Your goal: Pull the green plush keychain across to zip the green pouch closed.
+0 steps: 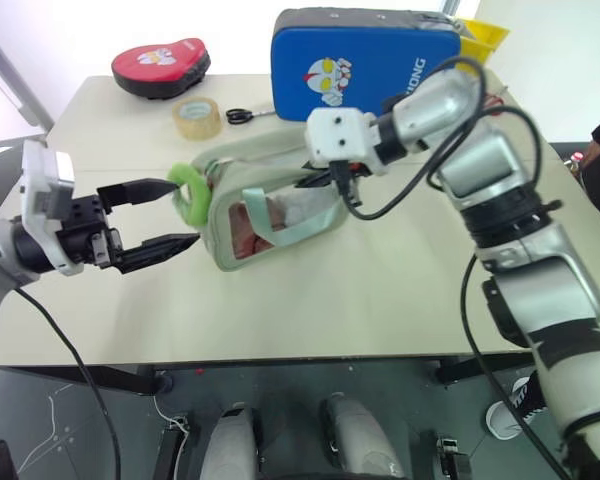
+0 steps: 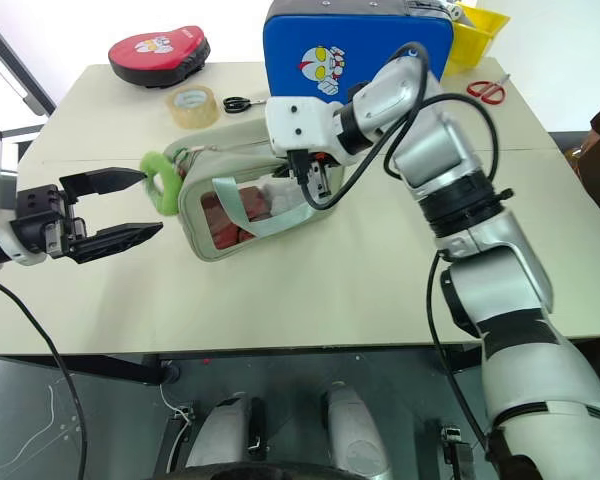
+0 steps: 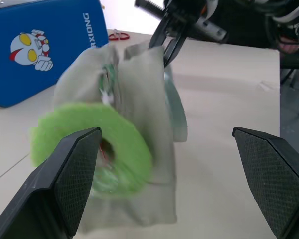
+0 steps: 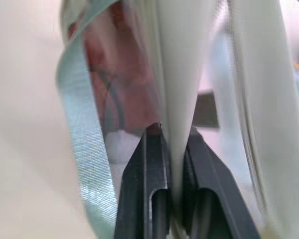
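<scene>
The green pouch (image 1: 270,212) stands upright mid-table, its clear window facing me and the mint strap looped over it. At its left end hangs the green plush keychain (image 1: 187,192), a fuzzy ring. My left gripper (image 1: 183,213) is open and level, its black fingers just short of the keychain; the left wrist view has the keychain (image 3: 124,134) beyond the tip of one finger. My right gripper (image 1: 338,182) reaches down at the pouch's right end and is shut on a fold of the pouch fabric (image 4: 175,99) near the top edge.
A blue hard case (image 1: 365,60) with a cartoon face stands behind the pouch. A tan tape roll (image 1: 197,118), black scissors (image 1: 242,116) and a red case (image 1: 160,65) lie at the back left. A yellow bin (image 1: 485,35) and red scissors (image 2: 488,90) sit back right.
</scene>
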